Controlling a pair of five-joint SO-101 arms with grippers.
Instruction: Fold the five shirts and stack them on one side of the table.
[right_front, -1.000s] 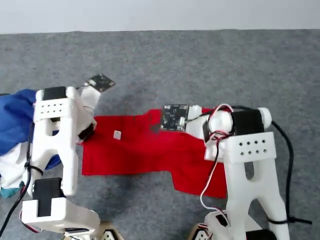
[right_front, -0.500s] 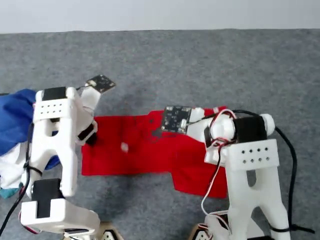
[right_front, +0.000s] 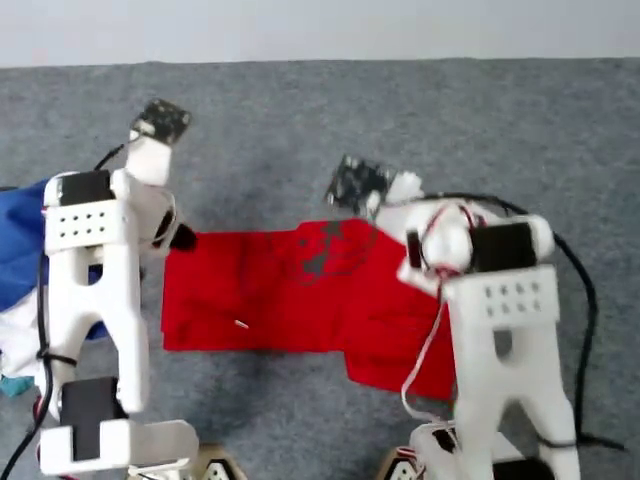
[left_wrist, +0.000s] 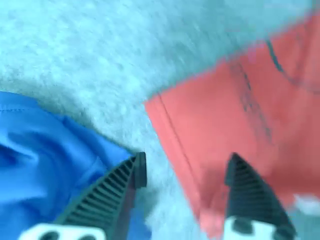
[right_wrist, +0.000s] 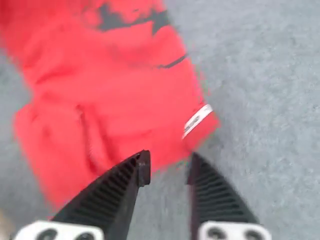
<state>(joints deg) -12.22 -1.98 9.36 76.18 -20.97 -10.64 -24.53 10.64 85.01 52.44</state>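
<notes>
Mid-table, red shirt (right_front: 280, 290): left gripper (left_wrist: 185, 172) open astride its left edge; right gripper (right_wrist: 167, 170) open, empty, at far edge.

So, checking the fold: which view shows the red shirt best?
The high view: the red shirt lies nearly whole, one end under an arm. The left wrist view catches a corner near the blue shirt; the right wrist view, one end with a white label.

White left arm (right_front: 85, 290), white right arm (right_front: 500, 330), black servos (right_front: 495, 245), red-white cables (right_front: 428, 340), ribbed tool fingers (left_wrist: 115, 187)
</notes>
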